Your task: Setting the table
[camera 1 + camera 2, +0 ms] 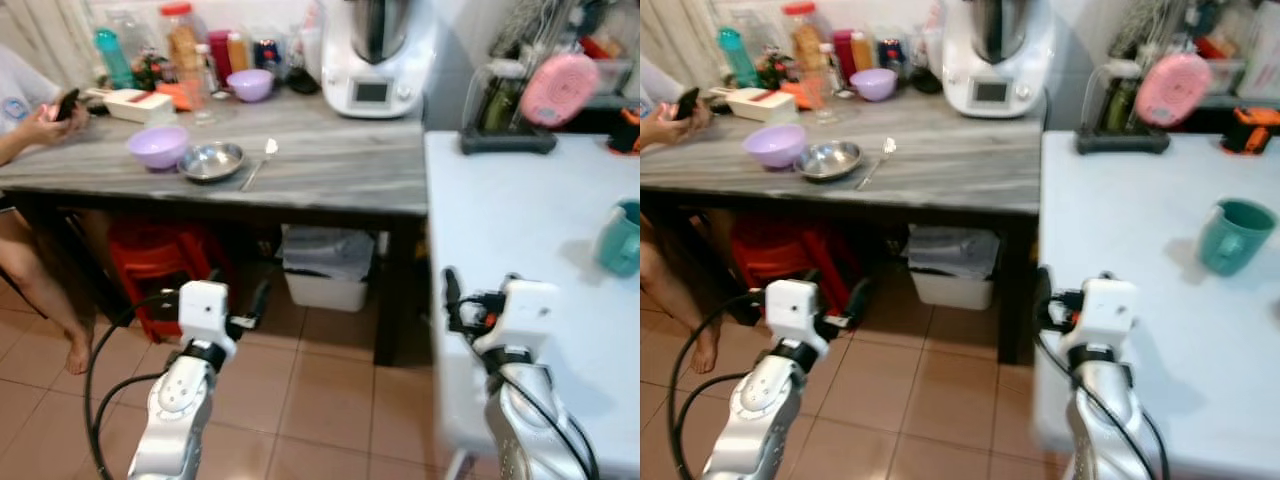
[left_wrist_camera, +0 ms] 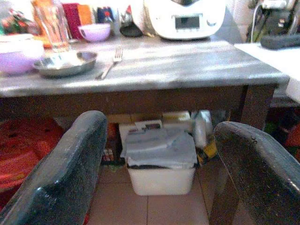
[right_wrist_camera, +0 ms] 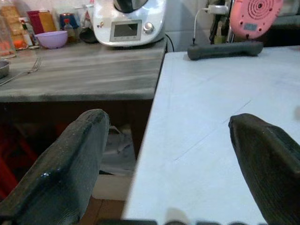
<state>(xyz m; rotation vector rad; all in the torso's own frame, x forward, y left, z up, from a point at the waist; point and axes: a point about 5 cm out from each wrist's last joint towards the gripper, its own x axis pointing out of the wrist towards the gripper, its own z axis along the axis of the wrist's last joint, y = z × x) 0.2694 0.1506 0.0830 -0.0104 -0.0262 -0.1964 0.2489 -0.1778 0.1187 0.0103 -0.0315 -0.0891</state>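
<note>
On the grey wooden table (image 1: 330, 170) stand a lilac bowl (image 1: 158, 146), a steel plate (image 1: 211, 160) and a fork (image 1: 260, 162) side by side. A second lilac bowl (image 1: 250, 84) sits further back. A teal mug (image 1: 1230, 236) stands on the white table (image 1: 520, 230) at the right. My left gripper (image 2: 154, 173) is open and held low before the grey table, nothing between its fingers. My right gripper (image 3: 168, 168) is open over the near edge of the white table, also holding nothing.
A person (image 1: 25, 120) sits at the table's left end holding a phone. Jars and bottles (image 1: 185, 45) and a white kitchen machine (image 1: 375, 55) line the back. Under the table are a red stool (image 1: 155, 260) and a white bin (image 1: 325, 270). A pink appliance (image 1: 555, 90) stands at the right.
</note>
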